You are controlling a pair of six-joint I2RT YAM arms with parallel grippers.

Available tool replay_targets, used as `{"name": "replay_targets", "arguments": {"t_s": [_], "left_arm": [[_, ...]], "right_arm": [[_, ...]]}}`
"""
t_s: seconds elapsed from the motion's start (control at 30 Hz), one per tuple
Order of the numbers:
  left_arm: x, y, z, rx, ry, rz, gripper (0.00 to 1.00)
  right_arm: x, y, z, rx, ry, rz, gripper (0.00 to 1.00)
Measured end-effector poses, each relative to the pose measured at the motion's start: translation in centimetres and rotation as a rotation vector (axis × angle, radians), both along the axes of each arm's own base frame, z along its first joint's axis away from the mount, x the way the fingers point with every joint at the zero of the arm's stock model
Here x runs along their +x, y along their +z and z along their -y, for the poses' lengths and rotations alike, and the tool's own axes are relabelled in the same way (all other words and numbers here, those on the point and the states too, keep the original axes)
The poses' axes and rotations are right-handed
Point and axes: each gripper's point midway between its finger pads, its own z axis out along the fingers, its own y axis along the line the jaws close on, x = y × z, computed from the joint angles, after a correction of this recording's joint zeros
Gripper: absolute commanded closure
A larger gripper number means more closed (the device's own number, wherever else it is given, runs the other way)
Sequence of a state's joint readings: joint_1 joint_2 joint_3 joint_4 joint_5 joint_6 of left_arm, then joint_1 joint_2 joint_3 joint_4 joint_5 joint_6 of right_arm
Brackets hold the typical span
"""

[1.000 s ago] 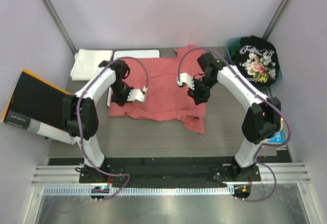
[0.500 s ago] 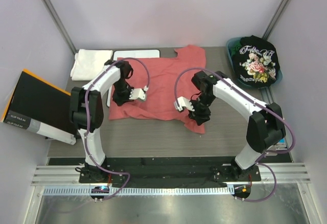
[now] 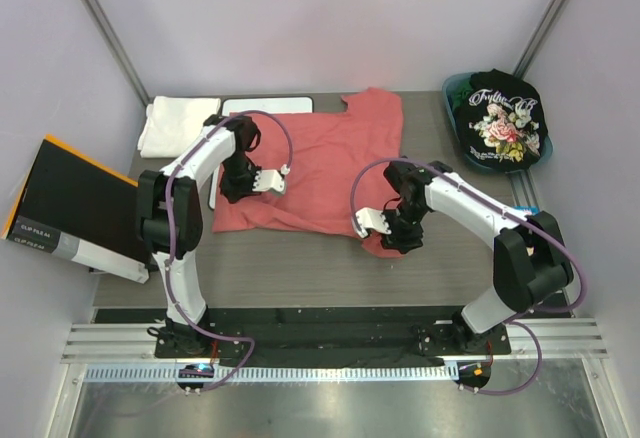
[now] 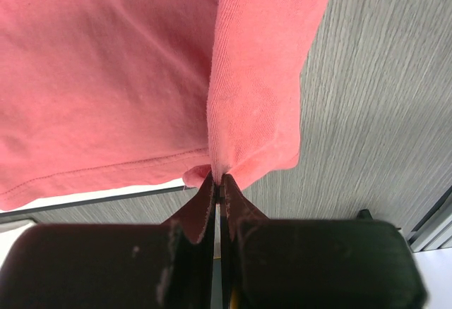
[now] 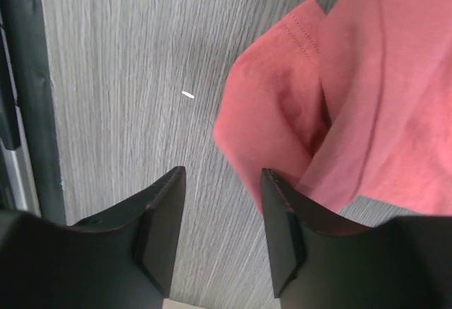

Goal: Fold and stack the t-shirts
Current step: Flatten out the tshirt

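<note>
Pinching salmon-red t-shirt (image 4: pixel 106 76): left end effector (image 4: pixel 217 182)

the spread t-shirt (image 3: pixel 330 148) is plain salmon-red. the black t-shirt (image 3: pixel 503 123) bears a floral print and white script. the counter (image 3: pixel 300 268) is grey, wood-grained.

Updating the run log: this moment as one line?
left pincer: shut on red shirt edge | right pincer: open at shirt's near corner | white shirt: folded

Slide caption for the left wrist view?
Left gripper shut on a fold of the salmon-red t-shirt, grey table beside.
</note>
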State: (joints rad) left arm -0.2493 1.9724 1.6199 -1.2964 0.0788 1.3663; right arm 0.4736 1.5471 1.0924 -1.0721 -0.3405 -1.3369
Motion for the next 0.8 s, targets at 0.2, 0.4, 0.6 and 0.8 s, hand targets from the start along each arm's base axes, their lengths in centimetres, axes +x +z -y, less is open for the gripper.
{"name": "replay_targets", "arguments": {"t_s": [0.2,0.4,0.6,0.8], "left_arm": [[0.3,0.1,0.1,-0.003,0.006,0.014,1.0],[0.7,0.0,0.1,-0.006,0.02,0.03,1.0],[1.2,0.0,0.2,-0.011,0.028,0.048,1.0],[1.7,-0.1,0.1,-0.015,0.034,0.067,1.0]], "right_arm": [[0.5,-1.0,0.3,-0.02,0.031,0.02,0.47],[2.4,-2.7,-0.3,-0.02,0.029,0.058,0.47],[3.5,-4.4,-0.8,-0.024,0.017,0.062,0.59],[4.4,-4.8,-1.0,-0.03,0.006,0.075,0.99]]}}
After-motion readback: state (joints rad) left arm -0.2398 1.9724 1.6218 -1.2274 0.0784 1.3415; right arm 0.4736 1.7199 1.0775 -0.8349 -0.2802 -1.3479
